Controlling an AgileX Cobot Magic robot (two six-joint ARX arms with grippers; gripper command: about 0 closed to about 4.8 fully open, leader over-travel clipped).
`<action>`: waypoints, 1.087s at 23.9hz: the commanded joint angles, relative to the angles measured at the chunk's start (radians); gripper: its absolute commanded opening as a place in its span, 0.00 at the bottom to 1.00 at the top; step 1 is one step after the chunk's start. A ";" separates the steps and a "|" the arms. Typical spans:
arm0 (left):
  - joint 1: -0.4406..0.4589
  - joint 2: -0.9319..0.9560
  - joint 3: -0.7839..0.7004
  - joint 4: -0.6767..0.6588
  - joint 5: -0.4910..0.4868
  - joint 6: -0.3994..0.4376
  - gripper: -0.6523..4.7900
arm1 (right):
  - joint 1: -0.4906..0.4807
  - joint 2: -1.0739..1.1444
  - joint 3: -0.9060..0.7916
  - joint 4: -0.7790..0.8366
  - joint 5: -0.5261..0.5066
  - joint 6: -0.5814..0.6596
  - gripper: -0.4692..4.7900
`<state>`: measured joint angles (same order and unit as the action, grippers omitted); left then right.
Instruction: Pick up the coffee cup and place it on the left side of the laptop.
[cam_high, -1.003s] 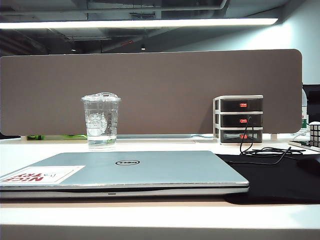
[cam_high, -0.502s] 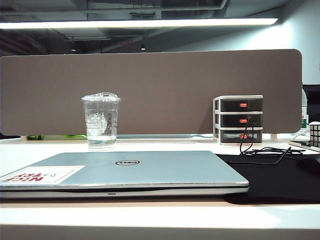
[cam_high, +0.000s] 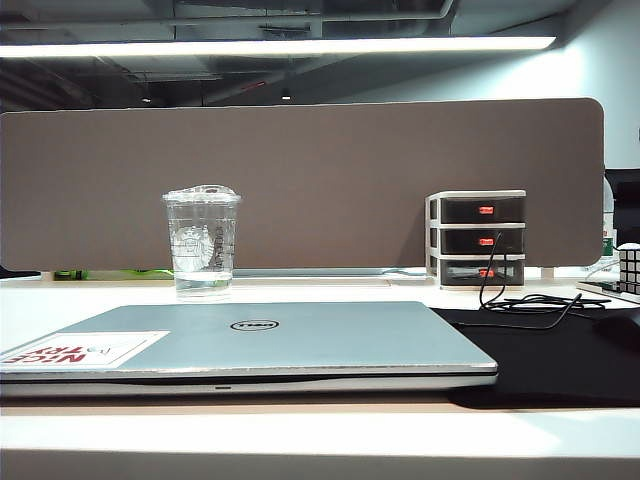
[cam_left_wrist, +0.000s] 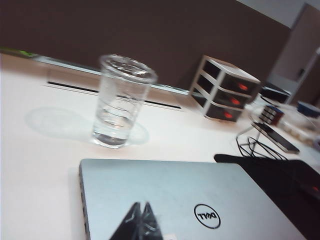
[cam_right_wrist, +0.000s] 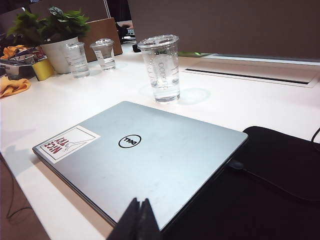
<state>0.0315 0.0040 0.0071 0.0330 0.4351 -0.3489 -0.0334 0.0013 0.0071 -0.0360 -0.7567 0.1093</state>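
Waiting above the laptop (cam_high: 250, 340), our left gripper (cam_left_wrist: 141, 220) and right gripper (cam_right_wrist: 139, 220), jaws together, must open before reaching the cup (cam_high: 203, 243) behind it.

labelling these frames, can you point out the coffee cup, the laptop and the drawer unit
coffee cup (cam_high: 203, 245), exterior view, on its clear wall at the logo
laptop (cam_high: 330, 335), exterior view, on the bare closed lid
drawer unit (cam_high: 479, 238), exterior view, on its middle drawer front

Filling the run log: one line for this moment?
coffee cup: upright behind laptop | left gripper: shut, empty | right gripper: shut, empty
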 joint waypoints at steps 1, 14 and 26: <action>-0.002 0.001 0.002 0.018 -0.029 -0.030 0.11 | 0.000 -0.002 -0.006 0.011 -0.005 0.003 0.09; -0.018 0.086 0.146 0.087 -0.119 0.023 0.11 | 0.004 -0.002 -0.006 0.010 -0.005 0.003 0.09; -0.018 0.541 0.227 0.464 -0.090 0.064 0.11 | 0.007 -0.002 -0.006 0.010 -0.008 0.003 0.09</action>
<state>0.0128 0.5163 0.2283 0.4309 0.3393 -0.3031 -0.0273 0.0013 0.0071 -0.0360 -0.7616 0.1097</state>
